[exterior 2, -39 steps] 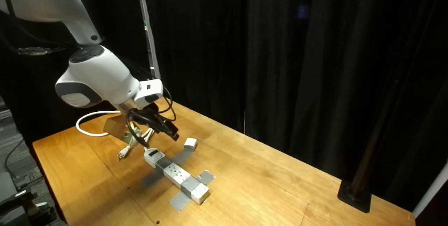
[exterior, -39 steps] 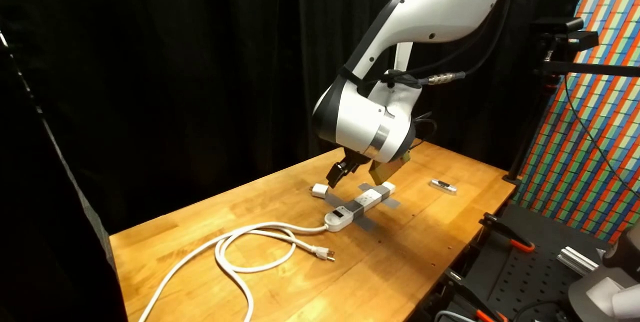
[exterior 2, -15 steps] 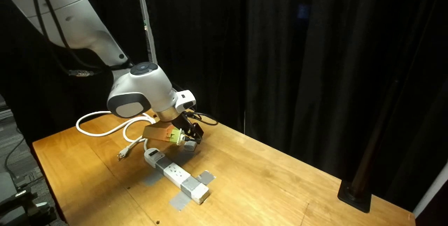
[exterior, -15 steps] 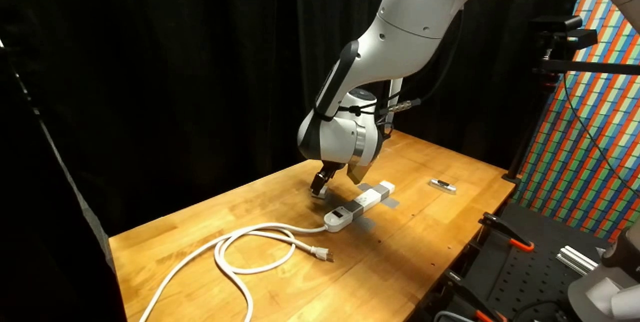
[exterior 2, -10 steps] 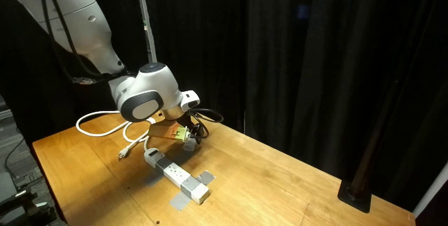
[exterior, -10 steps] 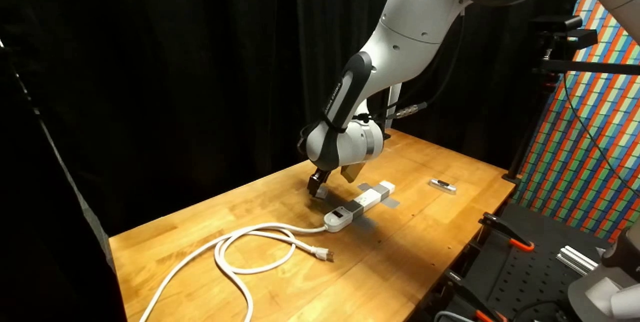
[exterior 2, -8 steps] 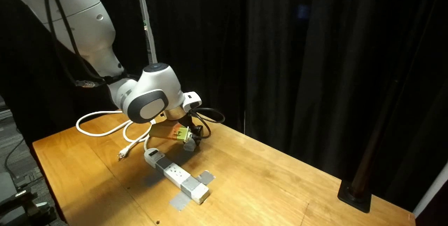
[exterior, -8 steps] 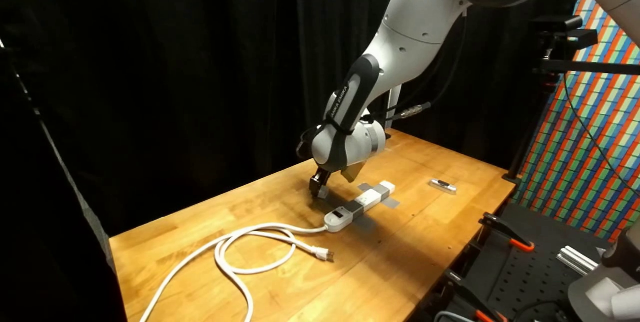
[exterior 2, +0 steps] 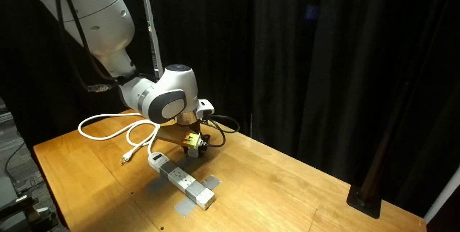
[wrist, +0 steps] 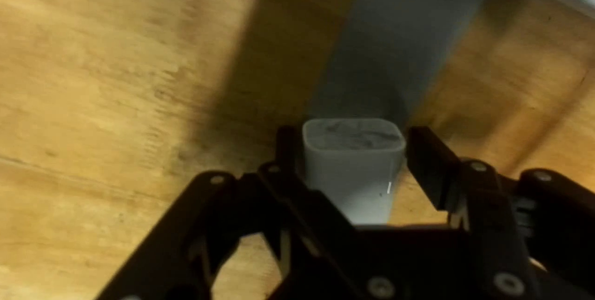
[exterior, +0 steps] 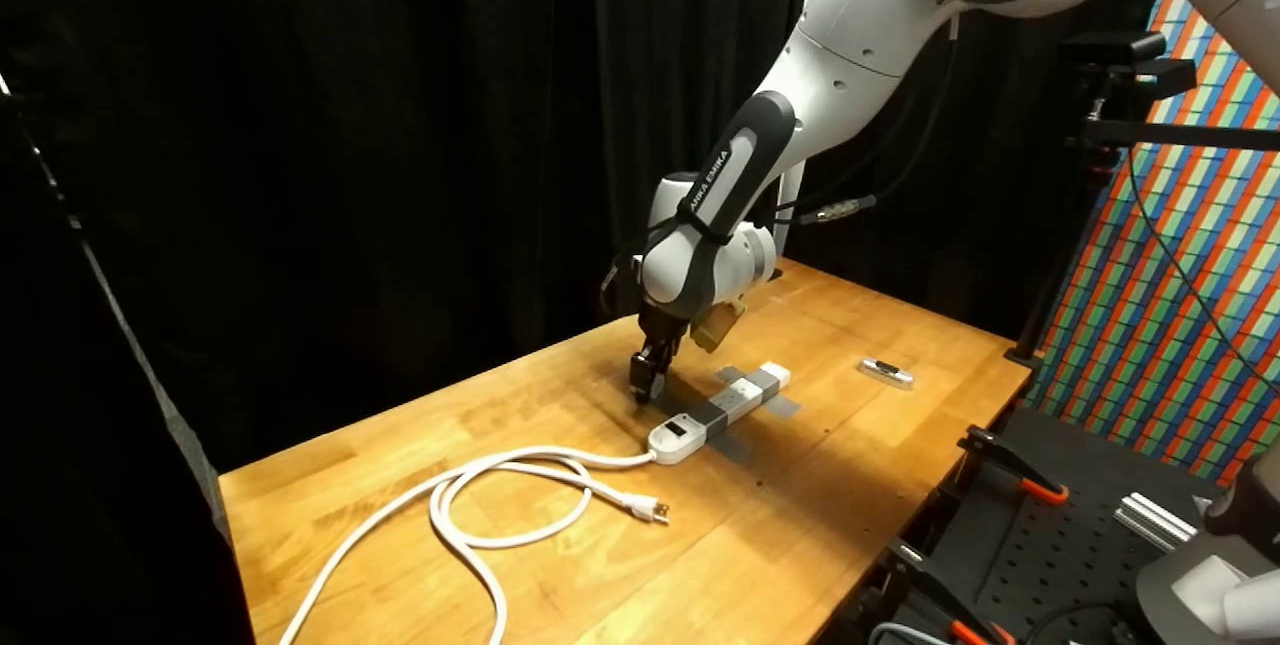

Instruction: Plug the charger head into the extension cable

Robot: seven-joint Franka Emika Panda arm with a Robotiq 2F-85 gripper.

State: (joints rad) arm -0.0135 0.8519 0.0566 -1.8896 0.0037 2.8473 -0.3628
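Observation:
The charger head, a small white block, lies between the black fingers of my gripper (wrist: 352,142) in the wrist view, where its end face and upper surface show. One fingertip comes right up to its right corner. A thin dark sliver separates it from the left finger, so whether the fingers press on it cannot be told. In both exterior views the gripper (exterior: 645,397) points down at the table around the charger head (exterior 2: 193,152), which it mostly covers. The extension cable (exterior 2: 178,176) is a white power strip with sockets upward, taped down close beside the gripper.
Grey tape (wrist: 404,35) runs from the strip to the charger head. The strip's white cord (exterior: 540,450) loops over the table, its plug (exterior: 645,507) lying loose. A small silver-and-dark bit (exterior: 886,373) sits farther off. A dark post base (exterior 2: 364,201) stands at the table's corner.
My gripper has come down from above the charger head and turned more upright, its fingers now closer together on either side of it. The charger head has shifted slightly toward the strip.

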